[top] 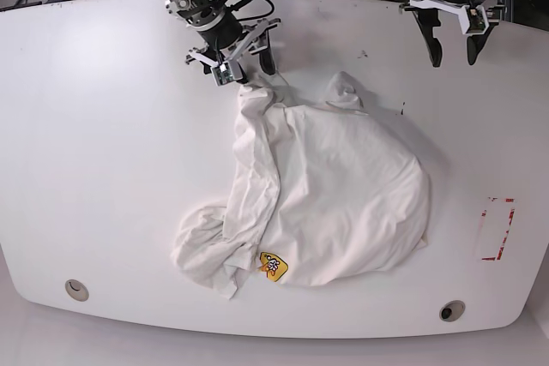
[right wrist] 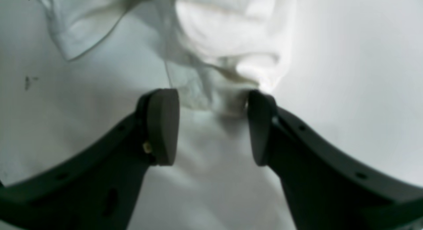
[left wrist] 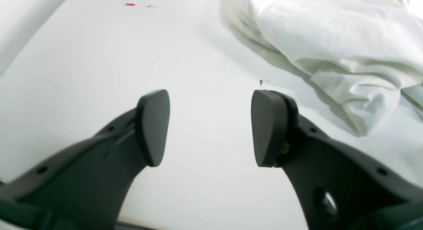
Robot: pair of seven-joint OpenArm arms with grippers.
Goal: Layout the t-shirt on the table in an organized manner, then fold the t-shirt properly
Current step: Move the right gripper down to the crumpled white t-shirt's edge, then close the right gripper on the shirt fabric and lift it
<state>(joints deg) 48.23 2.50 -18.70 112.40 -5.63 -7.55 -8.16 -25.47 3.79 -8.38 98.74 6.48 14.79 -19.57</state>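
In the middle of the table (top: 103, 126) the t-shirt (top: 343, 186) lies crumpled, inside out or face down, with one bunched strand reaching toward the far edge and a small yellow patch (top: 273, 267) showing at its near hem. The right gripper (right wrist: 211, 124) is down at that strand's tip, jaws apart, cloth just ahead of the pads and not yet pinched. To do this well it should push in a little, close on a single hem layer rather than the whole wad, then lift gently. The left gripper (left wrist: 210, 127) hangs open and empty over bare table, beside the shirt's far corner. Red tape marks (top: 496, 229) and two grommet holes (top: 76, 289) lie well clear; only the cloth's own tangles hinder spreading.
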